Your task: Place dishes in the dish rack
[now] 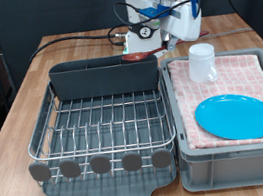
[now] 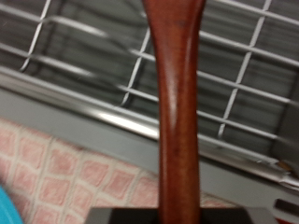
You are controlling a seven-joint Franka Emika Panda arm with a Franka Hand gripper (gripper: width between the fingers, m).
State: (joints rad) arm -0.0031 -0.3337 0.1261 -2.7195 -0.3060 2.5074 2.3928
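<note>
The end effector is hanging at the exterior view's top, above the far right corner of the rack, near the gap between the rack and the grey bin. It is pinching the spoon: in the wrist view the reddish-brown handle is running straight out from between the fingers, filling the middle of the picture, with the rack's wires and the bin's checked cloth blurred beneath it. In the exterior view the spoon's bowl is showing just above the rack's tall grey cutlery holder, at its right end; whether it is touching the holder is not clear.

The mug is standing upside down on the cloth at the far side of the bin. The plate is lying flat on the cloth nearer the exterior view's bottom, apart from the mug. Rack and bin are sitting side by side on the wooden desk.
</note>
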